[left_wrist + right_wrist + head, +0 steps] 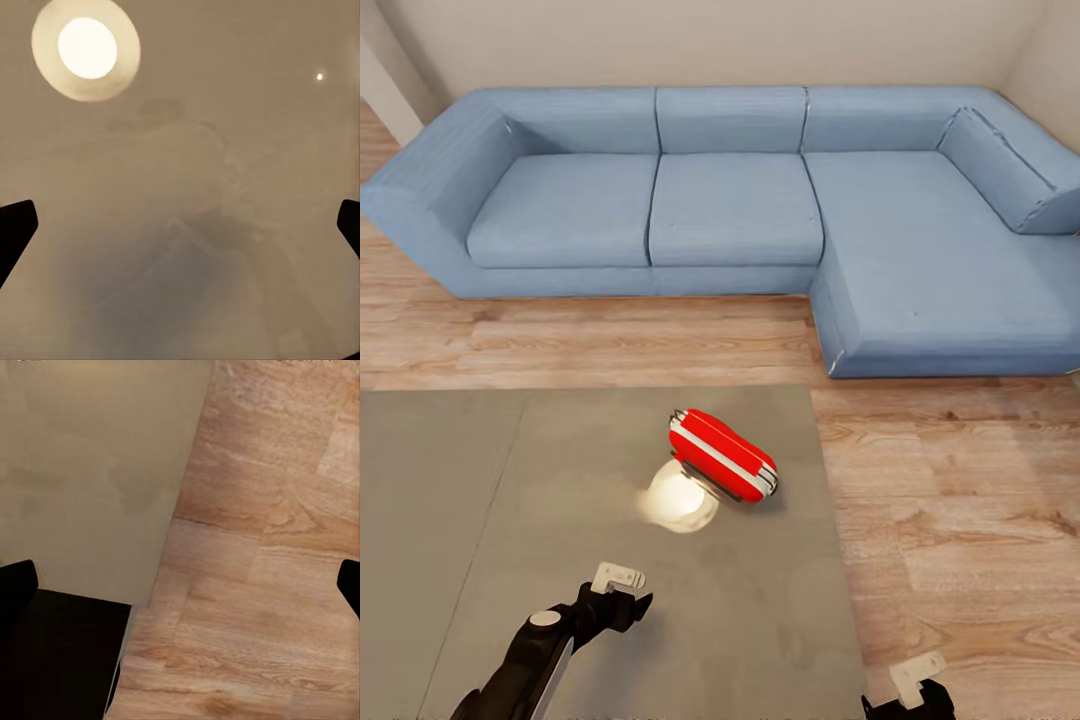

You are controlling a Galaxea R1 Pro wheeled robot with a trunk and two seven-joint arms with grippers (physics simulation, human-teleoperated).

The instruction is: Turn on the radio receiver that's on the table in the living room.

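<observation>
The radio receiver [722, 455], a red rounded box with a white middle band, lies tilted on the glossy grey table [480, 520] near its far right part. My left gripper [622, 592] hovers over the table, nearer to me and left of the radio, clearly apart from it. In the left wrist view its dark fingertips [16, 225] sit at both picture edges, so the left gripper [180, 225] is open over the bare top. My right gripper [918, 682] hangs beyond the table's right edge; the right gripper [180, 585] is open, holding nothing.
A blue L-shaped sofa [730, 200] runs along the beige back wall and down the right side. Light wood floor [960, 500] lies between sofa and table. A bright lamp reflection [678, 497] glows beside the radio. The table's edge [169, 510] meets floor [262, 585].
</observation>
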